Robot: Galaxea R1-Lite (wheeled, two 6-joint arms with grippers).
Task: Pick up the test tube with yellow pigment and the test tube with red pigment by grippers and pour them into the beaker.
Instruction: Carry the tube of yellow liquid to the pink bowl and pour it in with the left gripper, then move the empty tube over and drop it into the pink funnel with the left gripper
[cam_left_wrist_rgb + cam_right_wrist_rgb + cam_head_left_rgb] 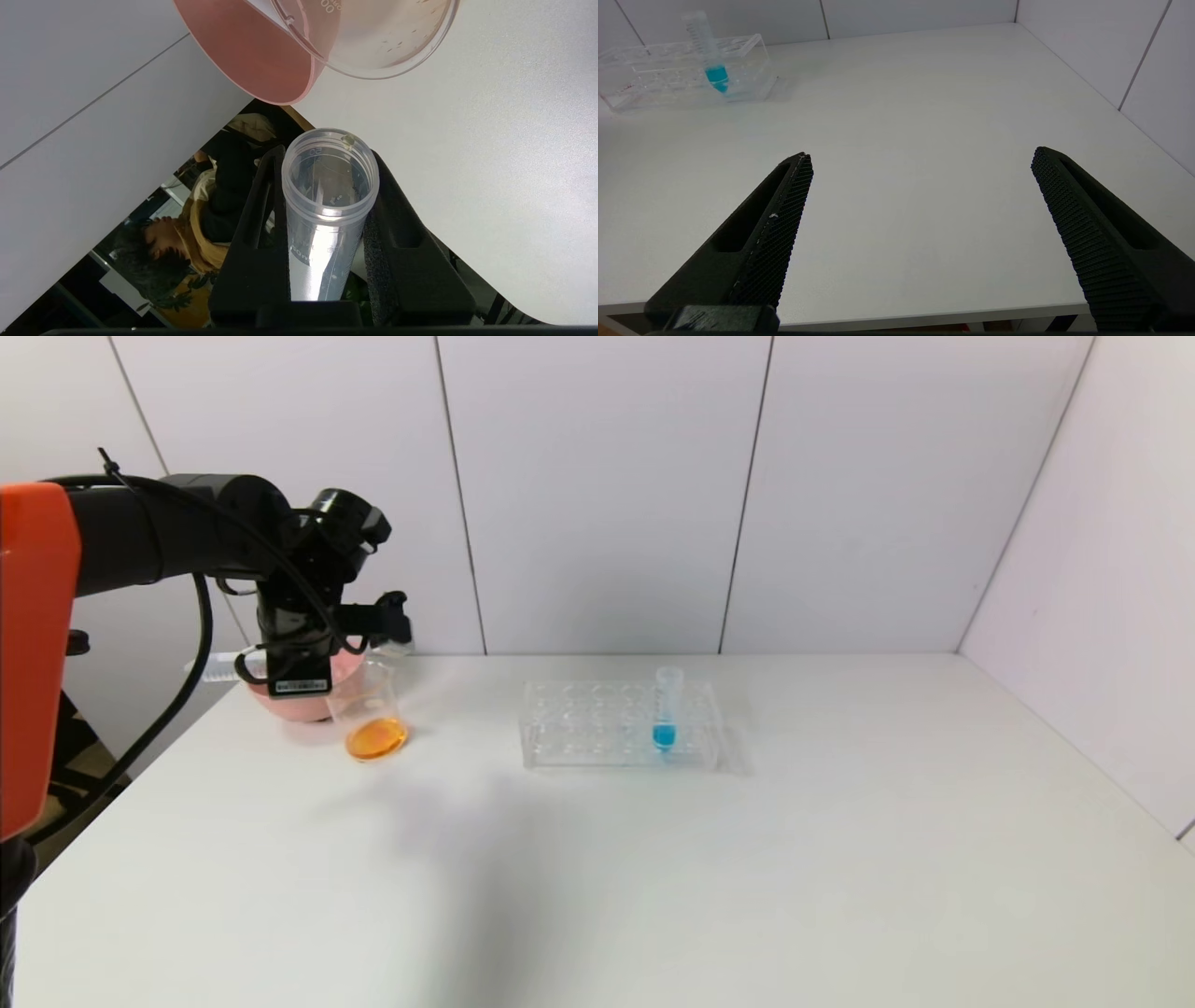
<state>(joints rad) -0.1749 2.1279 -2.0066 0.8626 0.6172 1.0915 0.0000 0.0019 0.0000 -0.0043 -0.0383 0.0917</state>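
Left gripper (327, 233) sat high at the far left of the table (653, 859), beside the pink bowl (280, 705) and just left of the beaker (369, 714). Its fingers (254, 242) were pinching an empty test tube (329, 196), mouth turned toward the bowl and beaker in the left wrist view. No pigment was visible inside, so I couldn't tell whether it was the yellow or the red one. The other task tube I couldn't find; something pale and tube-like poked out behind the arm in the head view, too hidden to call.

The beaker stood upright beside the bowl, holding orange liquid (376, 738) at the bottom. I judged both pigments already in and the pour essentially finished.

Right gripper (920, 186) hung over the near right part of the table, fingers spread wide, nothing between them. Parked, as I read it.

The clear rack (621, 723) stood mid-table, well apart from the beaker, with only the blue-tipped tube (665, 714) upright in it.

Risks as I saw them:
- Beaker stood very near the left arm's wrist; any sideways swing on withdrawal could clip its rim and tip the liquid out.
- Releasing the empty tube from height over the bowl could bounce it into the beaker.
- Residual drops at the tube mouth might drip onto the table if carried across.
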